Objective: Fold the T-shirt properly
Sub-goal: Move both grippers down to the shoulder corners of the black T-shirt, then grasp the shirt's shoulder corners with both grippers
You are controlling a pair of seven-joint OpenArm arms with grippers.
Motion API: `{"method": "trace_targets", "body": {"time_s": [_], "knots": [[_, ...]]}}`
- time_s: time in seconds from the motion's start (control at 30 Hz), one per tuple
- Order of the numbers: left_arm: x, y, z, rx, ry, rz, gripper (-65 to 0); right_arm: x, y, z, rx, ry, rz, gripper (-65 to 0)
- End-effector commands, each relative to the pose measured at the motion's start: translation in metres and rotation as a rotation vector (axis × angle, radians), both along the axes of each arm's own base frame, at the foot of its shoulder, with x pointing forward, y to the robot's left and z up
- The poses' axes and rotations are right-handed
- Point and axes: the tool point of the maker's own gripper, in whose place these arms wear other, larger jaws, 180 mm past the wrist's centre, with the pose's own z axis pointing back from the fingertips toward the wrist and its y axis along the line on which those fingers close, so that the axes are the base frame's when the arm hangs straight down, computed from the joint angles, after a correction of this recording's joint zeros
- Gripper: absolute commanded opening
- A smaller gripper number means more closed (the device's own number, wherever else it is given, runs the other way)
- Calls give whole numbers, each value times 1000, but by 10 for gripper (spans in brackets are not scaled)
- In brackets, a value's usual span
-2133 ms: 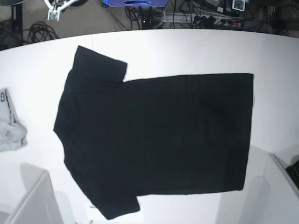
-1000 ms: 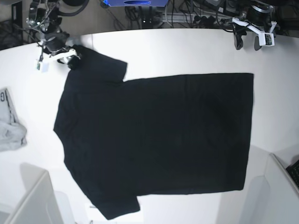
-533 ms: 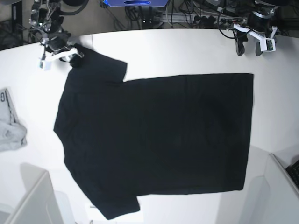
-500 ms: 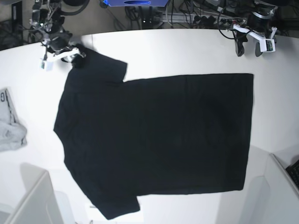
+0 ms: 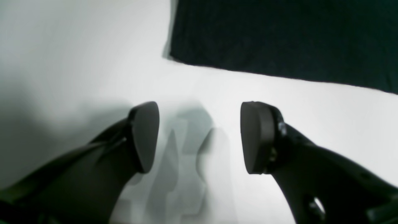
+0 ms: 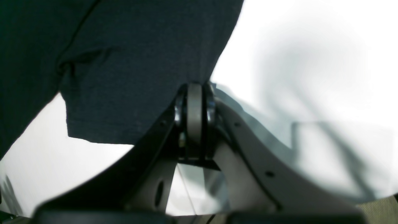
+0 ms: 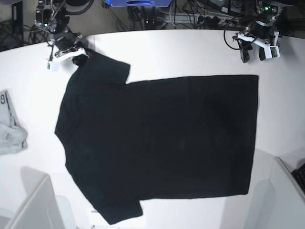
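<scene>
The T-shirt lies flat on the white table, black and plain side up, collar toward the left. My right gripper sits at the far sleeve's corner. In the right wrist view its jaws are pressed together with the sleeve's edge running in between them. My left gripper hovers just beyond the far hem corner. In the left wrist view it stands open over bare table, with the T-shirt's hem corner a short way ahead of the fingertips.
A small light grey garment lies at the table's left edge. White bins stand at the near left and near right. Cables and equipment crowd the floor beyond the far edge.
My right gripper has come in and down to the sleeve corner, jaws closed. The left gripper has moved toward the hem corner and opened.
</scene>
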Motion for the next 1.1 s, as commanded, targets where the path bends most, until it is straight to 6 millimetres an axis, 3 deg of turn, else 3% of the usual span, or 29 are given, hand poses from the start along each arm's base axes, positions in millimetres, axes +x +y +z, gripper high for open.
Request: {"method": "trace_targets", "body": {"time_s": [0.0,0.13,0.27,0.33,0.4,0.63,0.8,1.07], "knots": [[6,1,8,5,-38,-3,-253,-25,-1,-19,-12,124,17,-650],[12,1,4,-13,-50,21,-253,-28,-1,-22,-10,136,15,-650],[13,25,-8,-50,14,136,-253,-28,-1,-22,-10,136,15,-650],[12,45,-6,-83,29,223,-253,-28,-2,-22,-12,136,14,-650],[20,52,-3,-100,37,244,-253,-28,-2,-22,-12,136,14,-650],[49,52,3,-93,15,227,-253,-28,-1,-22,-12,136,16,-650],[64,34,-18,-96,64,174,-253,-28,-1,-22,-12,136,16,-650],[68,31,-36,-139,92,191,-257,-28,-2,-22,-12,136,14,-650]]}}
